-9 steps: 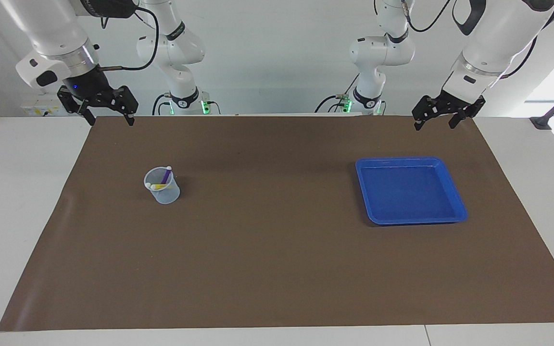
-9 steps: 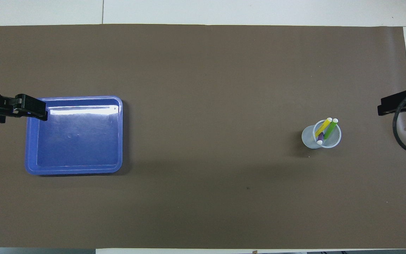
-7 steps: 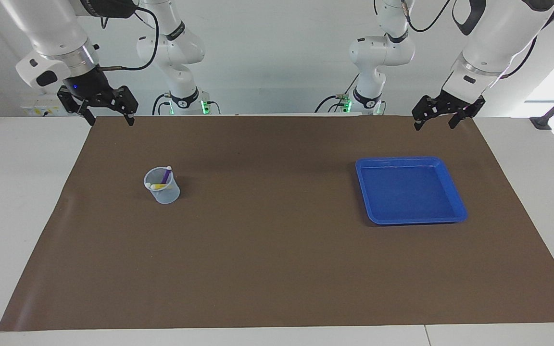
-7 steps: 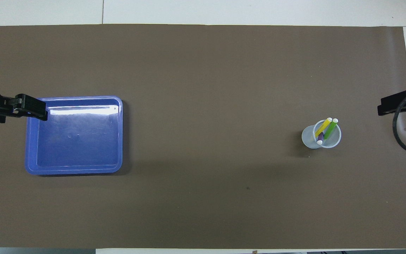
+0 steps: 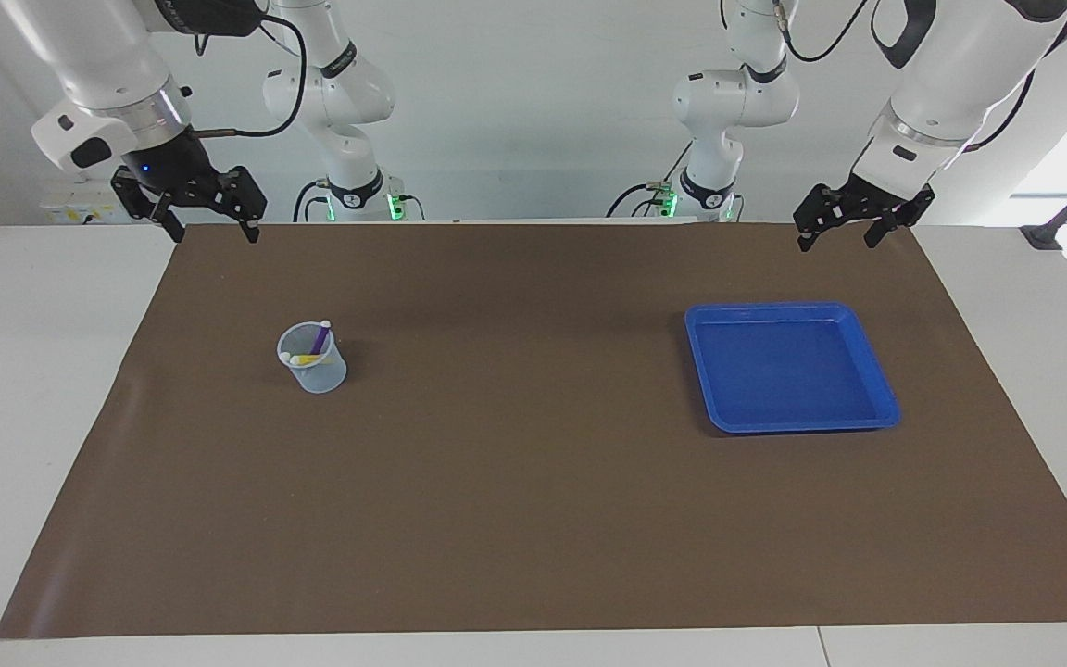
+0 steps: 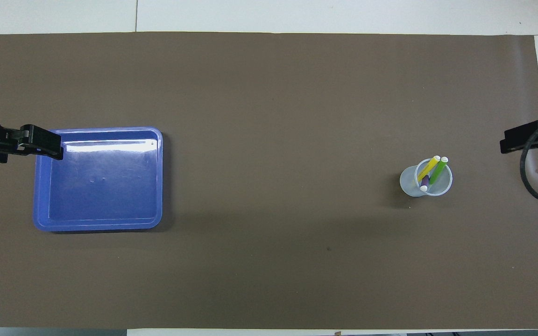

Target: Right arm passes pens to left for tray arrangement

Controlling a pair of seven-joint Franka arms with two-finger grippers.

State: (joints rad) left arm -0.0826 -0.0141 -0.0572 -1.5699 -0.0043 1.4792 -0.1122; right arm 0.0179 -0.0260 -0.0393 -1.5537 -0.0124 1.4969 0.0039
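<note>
While both sets of jaws stand wide and empty, no pen is lifted yet.
Right gripper [image 5: 209,230] hangs over the mat's edge near the cup [image 5: 313,358]; left gripper [image 5: 837,235] waits above the mat's edge near the bare blue tray [image 5: 878,380]. Next, judging by the layout, the right one must descend onto the pens [image 6: 430,174], purple, green and yellow, leaning inside the cup.

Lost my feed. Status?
Both grippers, left and right, open, empty, raised. Pens in cup. Tray empty. Nothing between.

Both arms raised, waiting; left gripper [image 5: 836,237] and right gripper [image 5: 209,226] empty, fingers apart, pointing down
</note>
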